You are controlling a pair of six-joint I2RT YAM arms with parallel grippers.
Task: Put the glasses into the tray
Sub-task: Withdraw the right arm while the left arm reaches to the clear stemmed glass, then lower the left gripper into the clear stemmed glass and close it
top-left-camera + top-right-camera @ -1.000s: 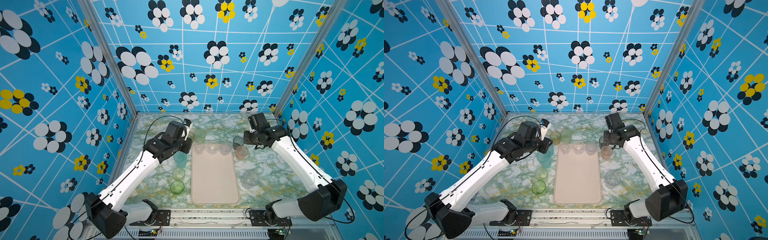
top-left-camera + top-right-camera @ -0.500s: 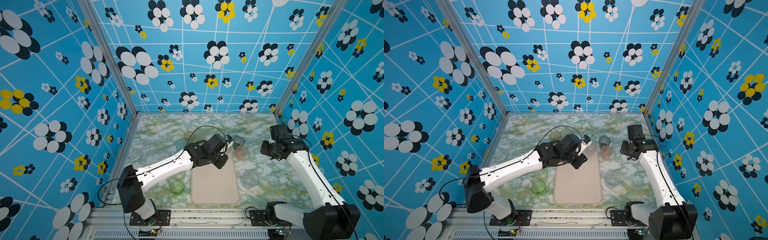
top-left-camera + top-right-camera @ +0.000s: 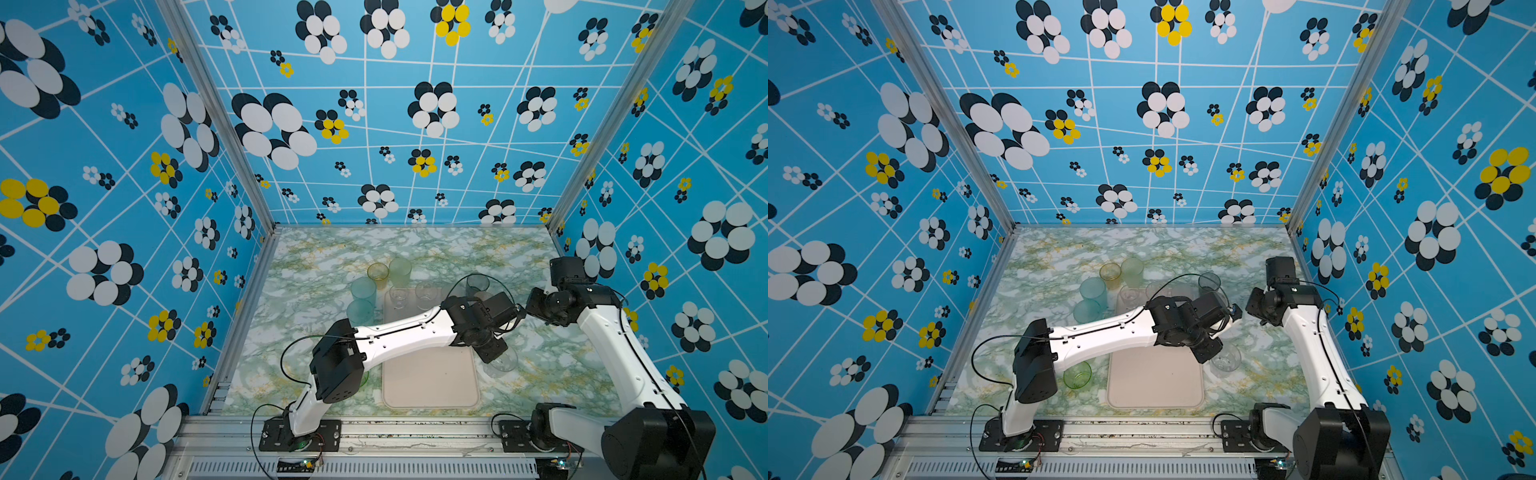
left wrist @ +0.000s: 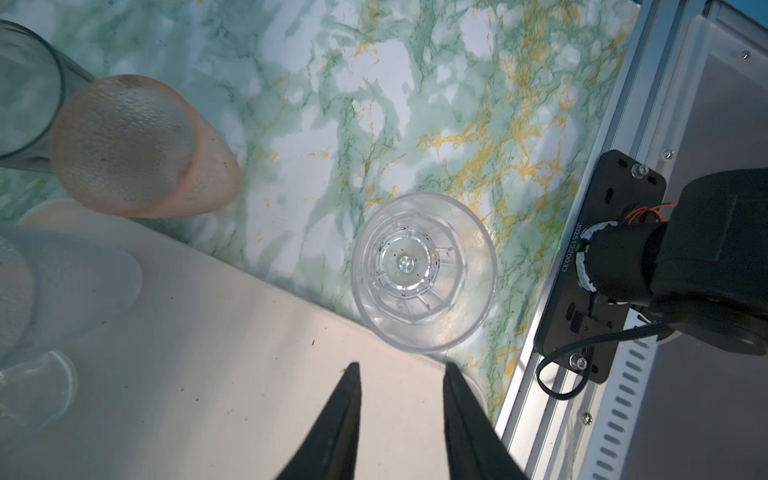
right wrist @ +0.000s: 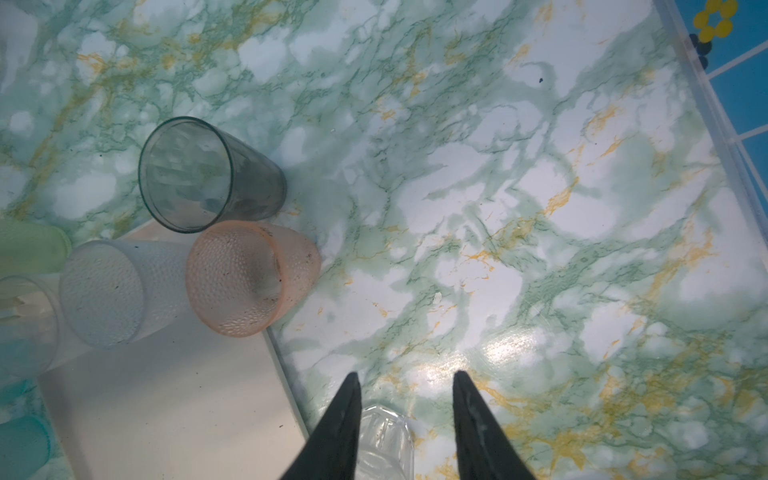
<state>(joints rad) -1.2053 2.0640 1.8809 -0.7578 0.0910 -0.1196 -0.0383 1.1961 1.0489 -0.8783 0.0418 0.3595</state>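
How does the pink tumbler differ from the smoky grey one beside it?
Colour: the pink tumbler is peach, the grey tumbler smoky. Surface: the pink tumbler is frosted and dimpled, the grey tumbler see-through without dimples. Both stand upright, side by side, near a corner of the tray.

a: where is the left arm (image 3: 407, 330) in both top views?
b: it rises from its base at the bottom edge and bends at a black elbow. the white forearm runs rightward across the middle of the frame, and the black wrist tips down.
a: the left jaws?
b: parted, with an open gap.
a: the right arm (image 3: 611, 353)?
b: right side of the frame, forearm slanting up and left, wrist close to the left arm's wrist. the right jaws are parted too.
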